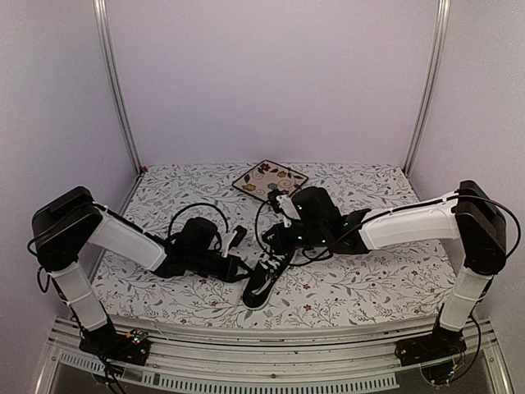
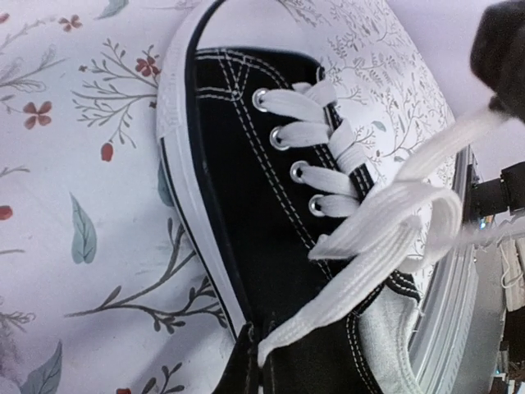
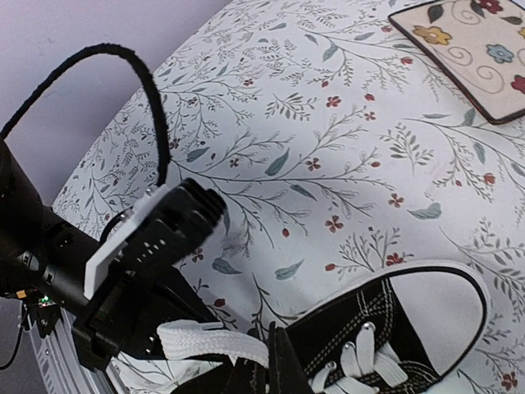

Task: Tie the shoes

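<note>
The shoes are one small black sneaker point(image 1: 259, 289) with a white toe cap, lying on the flowered cloth between the two arms. In the left wrist view the sneaker point(image 2: 246, 189) fills the frame, its white laces point(image 2: 394, 226) loose and looped over the tongue. My left gripper point(image 2: 259, 345) is shut on one lace end at the shoe's side. A second strand runs up to the right gripper point(image 2: 500, 49). In the right wrist view, my right gripper point(image 3: 271, 355) is shut on a flat lace point(image 3: 205, 341) beside the sneaker point(image 3: 410, 328).
A square floral plate point(image 1: 269, 179) lies at the back of the table, also seen as the plate point(image 3: 480, 53) in the right wrist view. The left arm's black wrist and cable point(image 3: 139, 246) sit close to my right gripper. The table's metal front rail point(image 2: 447, 328) runs along the near edge, in front of the shoe.
</note>
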Available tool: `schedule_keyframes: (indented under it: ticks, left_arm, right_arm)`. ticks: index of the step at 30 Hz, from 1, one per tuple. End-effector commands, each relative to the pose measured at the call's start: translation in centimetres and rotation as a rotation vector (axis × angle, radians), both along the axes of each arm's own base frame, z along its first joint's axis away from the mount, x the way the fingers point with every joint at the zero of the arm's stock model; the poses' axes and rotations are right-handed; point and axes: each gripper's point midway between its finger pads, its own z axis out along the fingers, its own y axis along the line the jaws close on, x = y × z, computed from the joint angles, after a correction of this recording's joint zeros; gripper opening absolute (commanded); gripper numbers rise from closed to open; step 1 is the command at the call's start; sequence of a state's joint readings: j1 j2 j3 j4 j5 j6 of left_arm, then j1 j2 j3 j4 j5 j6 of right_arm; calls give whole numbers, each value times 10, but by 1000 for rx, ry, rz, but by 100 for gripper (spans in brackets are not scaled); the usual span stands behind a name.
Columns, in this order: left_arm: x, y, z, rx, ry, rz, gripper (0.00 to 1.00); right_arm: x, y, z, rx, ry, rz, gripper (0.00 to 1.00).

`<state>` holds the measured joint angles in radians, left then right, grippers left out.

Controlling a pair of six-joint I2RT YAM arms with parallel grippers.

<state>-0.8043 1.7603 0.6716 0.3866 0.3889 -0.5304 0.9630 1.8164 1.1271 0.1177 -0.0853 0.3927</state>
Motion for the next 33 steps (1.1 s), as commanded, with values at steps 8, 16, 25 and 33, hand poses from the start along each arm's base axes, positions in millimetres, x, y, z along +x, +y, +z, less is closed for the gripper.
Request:
schedule_keyframes:
  ticks: [8,16,25,33]
  left_arm:
    - [-11,32,-5,36,26,127,0]
    - [-14,60,-7,63,29,218,0]
    - [-14,61,1,64,22,153,0]
    - [-13,56,-10,81,42,133,0]
  right_arm:
    - [11,-93,12,-18,62,-410,2]
    - [2,-147,-22,-30,195,-604,2]
    - [2,-210,-18,-45,207,-798,2]
    - [4,-256,-53,-90,304,-876,2]
